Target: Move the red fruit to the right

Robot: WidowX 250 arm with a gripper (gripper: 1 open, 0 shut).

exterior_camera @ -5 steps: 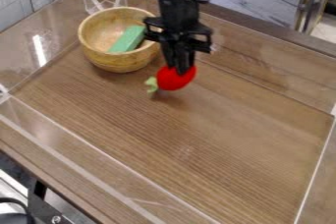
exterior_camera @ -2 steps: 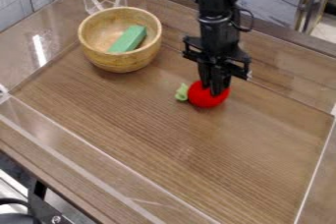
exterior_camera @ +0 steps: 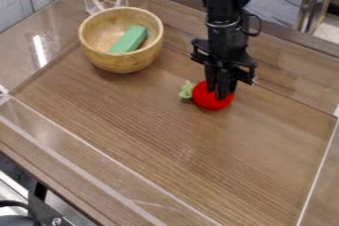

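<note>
The red fruit (exterior_camera: 211, 95) sits low on the counter (exterior_camera: 172, 151), well to the right of the wooden bowl (exterior_camera: 122, 40), with its small green leaf (exterior_camera: 184, 93) poking out on the side that faces the bowl. The gripper (exterior_camera: 220, 84) comes straight down onto the top of the fruit, and its jaws are closed tight on it, so the fruit is held rather than merely touched. Whether the fruit is already resting its weight on the wood or hanging just above it cannot be told from this view. That doubt is the main risk: if the jaws let go while the fruit is a little off the surface, a round toy like this would likely drop and roll, possibly back toward the bowl or on toward the clear wall at the counter's right edge. If instead the arm presses lower, the fruit could be squeezed against the wood and pop sideways out of the grip. A smooth round body also gives the jaws little to bite on, so a sideways pull during release might drag it along. The flat green piece (exterior_camera: 129, 40) lies inside the bowl, away from the fruit, and seems in no danger.
</note>
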